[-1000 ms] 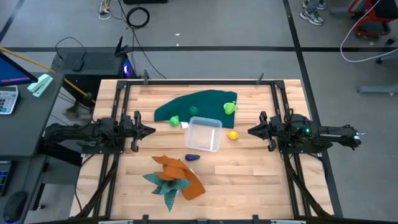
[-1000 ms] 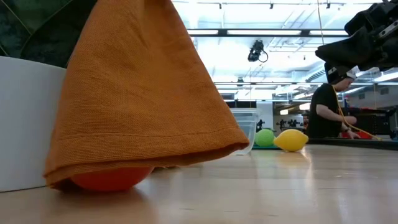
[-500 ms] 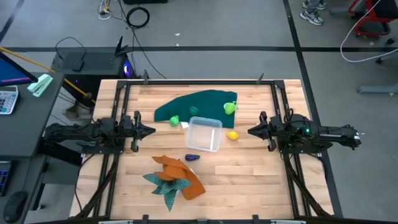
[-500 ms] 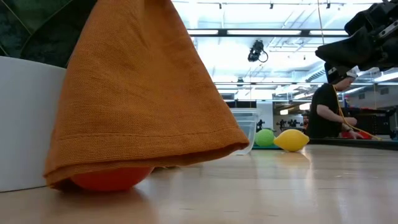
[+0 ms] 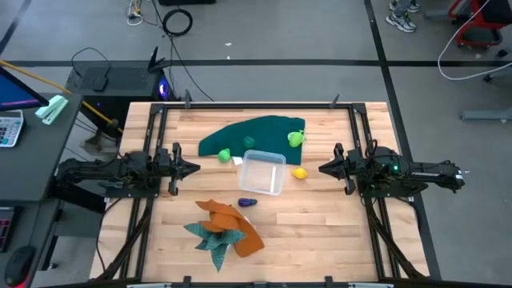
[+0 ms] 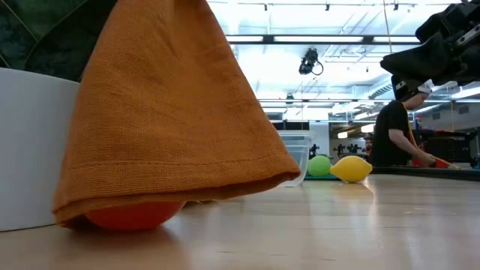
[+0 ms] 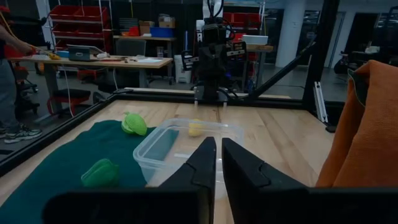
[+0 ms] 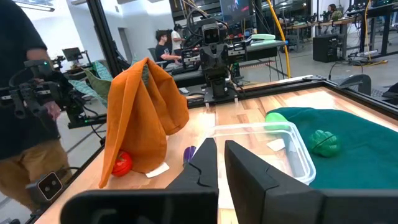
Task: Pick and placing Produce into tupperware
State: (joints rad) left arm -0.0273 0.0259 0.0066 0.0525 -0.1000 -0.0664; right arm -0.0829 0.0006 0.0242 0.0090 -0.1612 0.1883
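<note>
The clear tupperware (image 5: 262,173) stands mid-table, empty. Around it lie the produce: a yellow piece (image 5: 299,173) at its right side, a light green piece (image 5: 297,138) and a green piece (image 5: 226,155) on the dark green cloth (image 5: 256,132), and a purple piece (image 5: 247,202) on the bare wood near the tub. A red piece (image 6: 131,216) peeks from under the orange cloth (image 6: 165,112). My left gripper (image 5: 196,168) hovers left of the tub and my right gripper (image 5: 322,168) right of it. Both are shut, level, and pointing at the tub.
The orange cloth is draped over a potted plant near the table's near edge. A black frame rail (image 5: 256,103) runs along the far edge. In the low view a person (image 6: 394,131) works at a bench beyond the table. Bare wood lies at the near right.
</note>
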